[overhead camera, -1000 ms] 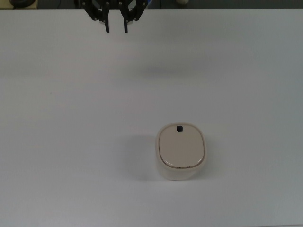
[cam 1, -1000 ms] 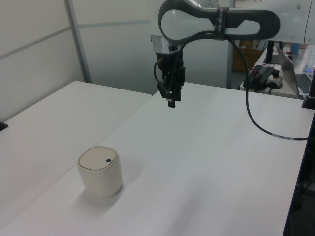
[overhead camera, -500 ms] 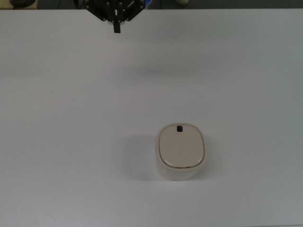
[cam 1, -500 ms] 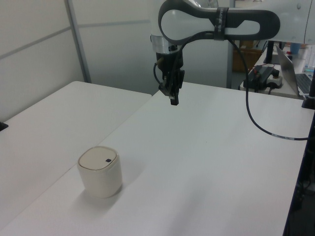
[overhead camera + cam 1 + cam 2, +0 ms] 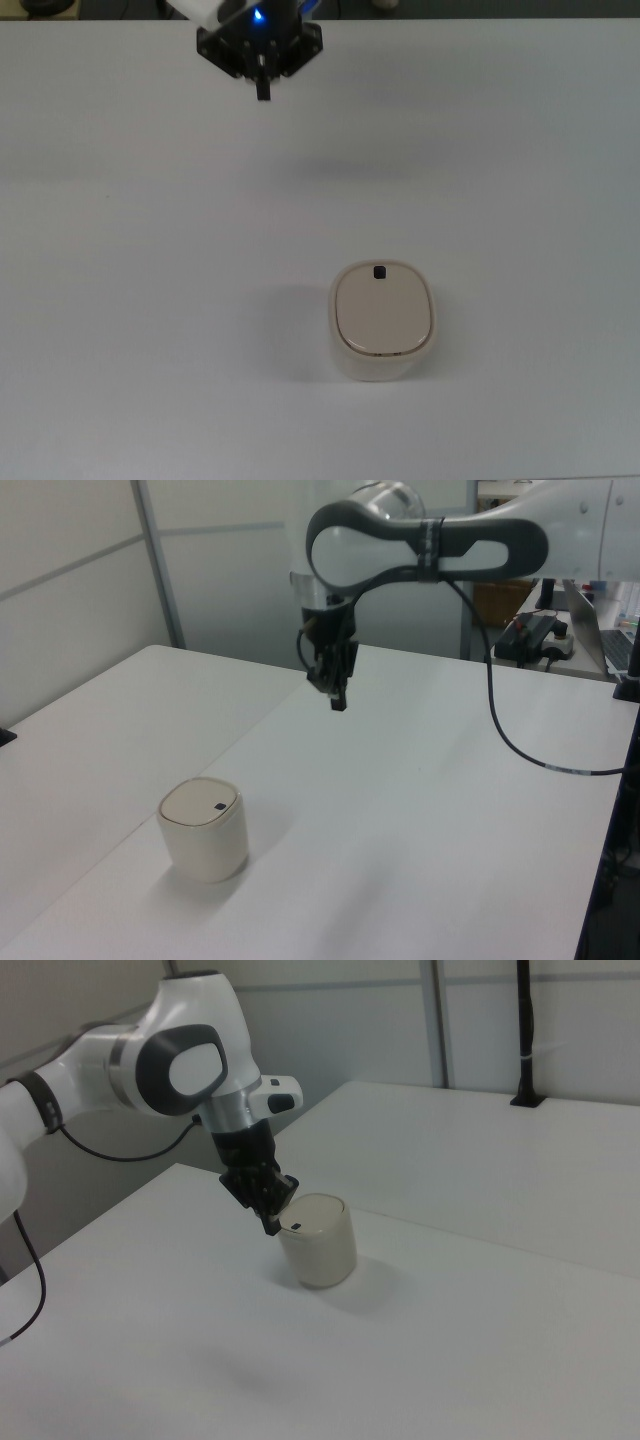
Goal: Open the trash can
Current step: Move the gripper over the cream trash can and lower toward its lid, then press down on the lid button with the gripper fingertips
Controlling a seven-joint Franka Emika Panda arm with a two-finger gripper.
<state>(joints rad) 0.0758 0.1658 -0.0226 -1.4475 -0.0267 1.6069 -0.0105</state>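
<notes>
The cream-beige trash can (image 5: 383, 321) stands on the white table with its flat lid down; a small black button (image 5: 379, 272) sits near the lid's far edge in the top view. The can also shows in the left view (image 5: 203, 829) and the right view (image 5: 318, 1240). My gripper (image 5: 263, 93) hangs in the air well above the table, shut with nothing between its fingers. In the left view the gripper (image 5: 338, 702) is up and to the right of the can. In the right view the gripper (image 5: 271, 1227) overlaps the can's left edge, though the other views show them apart.
A white table (image 5: 120, 300) carries the can. A black cable (image 5: 510, 742) droops from the arm in the left view. A second table (image 5: 480, 1150) lies behind in the right view, with a black post (image 5: 524, 1030) on it. A laptop (image 5: 610, 630) sits at the left view's far right.
The fingers went from spread apart to shut. The gripper then moved toward the can, down in the top view and to the left view's left and lower.
</notes>
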